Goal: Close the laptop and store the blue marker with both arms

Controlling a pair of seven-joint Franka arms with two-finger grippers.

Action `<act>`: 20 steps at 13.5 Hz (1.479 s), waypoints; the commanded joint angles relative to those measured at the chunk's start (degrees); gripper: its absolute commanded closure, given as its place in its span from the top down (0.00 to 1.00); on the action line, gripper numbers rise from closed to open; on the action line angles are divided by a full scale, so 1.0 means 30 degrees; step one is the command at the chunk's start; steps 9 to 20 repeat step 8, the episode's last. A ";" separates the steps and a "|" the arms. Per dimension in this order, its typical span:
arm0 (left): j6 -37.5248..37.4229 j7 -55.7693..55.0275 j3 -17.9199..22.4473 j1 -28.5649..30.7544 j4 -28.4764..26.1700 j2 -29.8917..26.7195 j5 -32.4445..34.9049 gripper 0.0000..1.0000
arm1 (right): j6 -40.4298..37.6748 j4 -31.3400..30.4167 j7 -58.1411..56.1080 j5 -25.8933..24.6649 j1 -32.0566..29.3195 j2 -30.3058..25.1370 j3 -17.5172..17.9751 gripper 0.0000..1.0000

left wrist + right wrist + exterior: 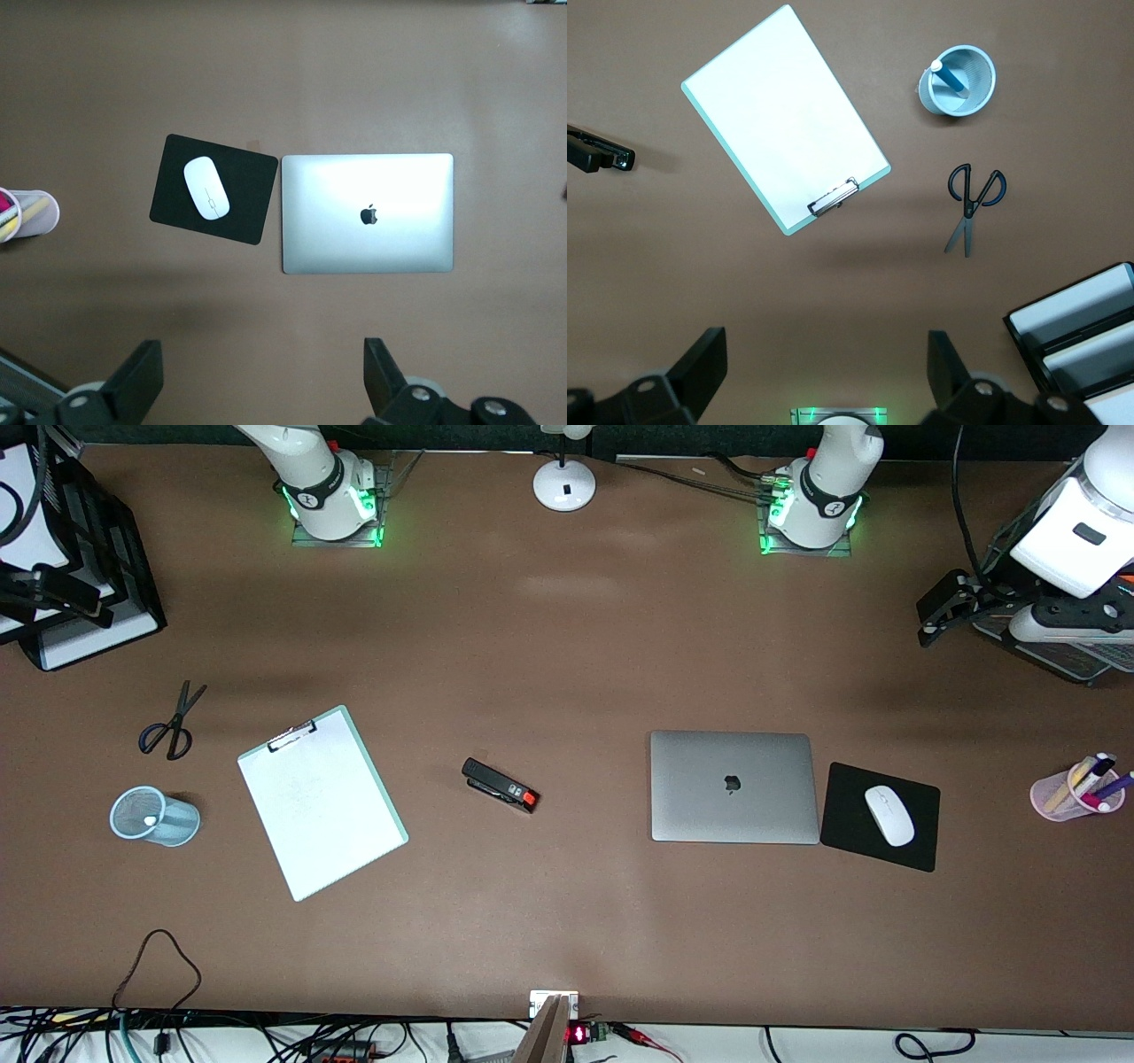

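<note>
The silver-grey laptop (733, 786) lies shut on the table, apple logo up; it also shows in the left wrist view (368, 213). The blue marker (950, 78) stands in a blue mesh cup (155, 816) near the right arm's end of the table, white end up. My left gripper (263, 354) is open and empty, high over bare table beside the laptop; it shows in the front view (928, 622) too. My right gripper (827, 345) is open and empty, high over the table near its own base.
A white mouse (889, 815) lies on a black mouse pad (850, 824) beside the laptop. A pink cup of pens (1076, 790), a stapler (500, 785), a clipboard (321, 802), scissors (170, 726), a black file tray (1076, 332) and a lamp base (564, 485) stand around.
</note>
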 commanded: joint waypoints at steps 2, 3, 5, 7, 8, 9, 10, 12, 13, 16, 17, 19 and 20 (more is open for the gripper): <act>0.0227 0.0470 0.0053 0.0143 0.0133 0.0048 -0.0310 1.00 | 0.0310 -0.0352 0.0317 -0.0317 0.0044 -0.0268 0.0249 1.00; 0.0227 0.0470 0.0053 0.0143 0.0133 0.0020 -0.0310 1.00 | 0.0369 -0.0352 0.0346 -0.0319 0.0045 -0.0210 0.0249 1.00; 0.0227 0.0470 0.0053 0.0143 0.0133 0.0019 -0.0310 1.00 | 0.0458 -0.0323 0.0346 -0.0290 -0.0014 -0.0122 0.0249 1.00; 0.0169 0.0441 0.0053 0.0143 0.0104 0.0019 -0.0310 1.00 | 0.0458 -0.0323 0.0288 -0.0319 -0.0014 -0.0121 0.0220 1.00; 0.0168 0.0470 0.0053 0.0143 0.0104 0.0019 -0.0310 1.00 | 0.0458 -0.0120 0.0287 -0.0348 -0.0014 -0.0121 0.0220 1.00; 0.0168 0.0470 0.0053 0.0143 0.0104 0.0019 -0.0310 1.00 | 0.0458 -0.0120 0.0287 -0.0348 -0.0014 -0.0121 0.0220 1.00; 0.0168 0.0470 0.0053 0.0143 0.0104 0.0019 -0.0310 1.00 | 0.0458 -0.0120 0.0287 -0.0348 -0.0014 -0.0121 0.0220 1.00; 0.0168 0.0470 0.0053 0.0143 0.0104 0.0019 -0.0310 1.00 | 0.0458 -0.0120 0.0287 -0.0348 -0.0014 -0.0121 0.0220 1.00; 0.0168 0.0470 0.0053 0.0143 0.0104 0.0019 -0.0310 1.00 | 0.0458 -0.0120 0.0287 -0.0348 -0.0014 -0.0121 0.0220 1.00; 0.0168 0.0470 0.0053 0.0143 0.0104 0.0019 -0.0310 1.00 | 0.0458 -0.0120 0.0287 -0.0348 -0.0014 -0.0121 0.0220 1.00; 0.0168 0.0470 0.0053 0.0143 0.0104 0.0019 -0.0310 1.00 | 0.0458 -0.0120 0.0287 -0.0348 -0.0014 -0.0121 0.0220 1.00; 0.0168 0.0470 0.0053 0.0143 0.0104 0.0019 -0.0310 1.00 | 0.0458 -0.0120 0.0287 -0.0348 -0.0014 -0.0121 0.0220 1.00; 0.0168 0.0470 0.0053 0.0143 0.0104 0.0019 -0.0310 1.00 | 0.0458 -0.0120 0.0287 -0.0348 -0.0014 -0.0121 0.0220 1.00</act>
